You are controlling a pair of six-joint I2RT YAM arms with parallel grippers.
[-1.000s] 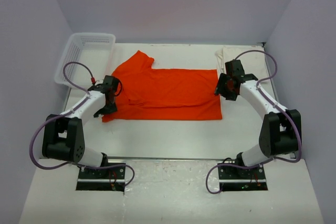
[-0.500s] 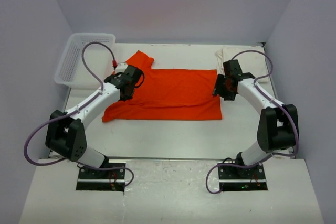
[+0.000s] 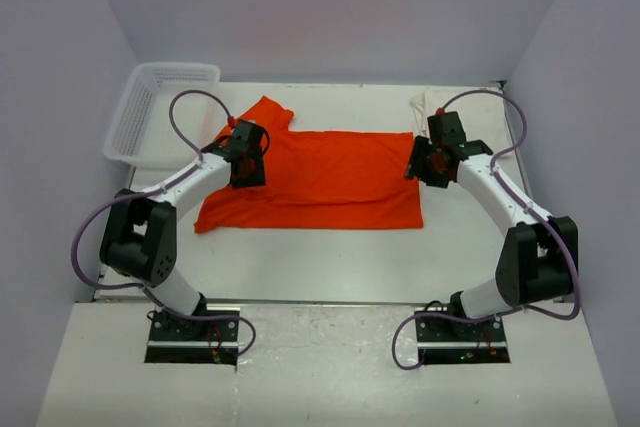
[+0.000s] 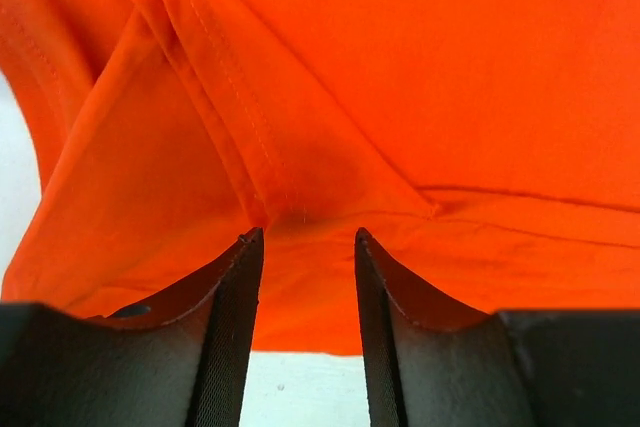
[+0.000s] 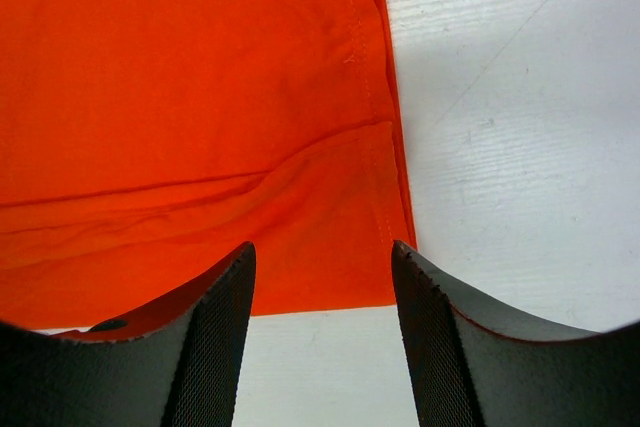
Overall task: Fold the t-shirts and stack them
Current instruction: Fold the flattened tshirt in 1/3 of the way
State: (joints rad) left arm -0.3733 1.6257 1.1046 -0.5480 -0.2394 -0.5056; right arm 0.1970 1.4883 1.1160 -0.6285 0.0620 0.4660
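Lying flat and spread on the white table [image 3: 330,262]: the bright orange-red short-sleeved cloth t-shirt [image 3: 320,179], directly beneath both end effectors. At the left gripper [image 4: 307,237], poised low over the sleeve end: fingers parted by a narrow gap, nothing pinched. Just ahead of its fingertips, a stitched seam and a raised crease where sleeve meets body. Probably placed there to bite that doubled cloth, a surer hold than one flat layer. At the right gripper [image 5: 322,247], set over the opposite end: fingers spread wider, also empty. In the gap between them, a corner of the hem, with its side edge running close along the right finger and bare table beyond. Judged as a matched pair of holds, one at each end, so as to lift and fold the cloth evenly rather than drag it askew. Beyond the right gripper, toward the far corner: the plain cream-white cloth t-shirt [image 3: 478,112], lying loose and near the orange hem; hard to tell whether touching it. Out past the left gripper, further to its left: a white plastic lattice basket [image 3: 160,112], near the sleeve tip but off the cloth. Nothing between either pair of fingers and the orange cloth below; neither neighbour in the path of a straight descent.
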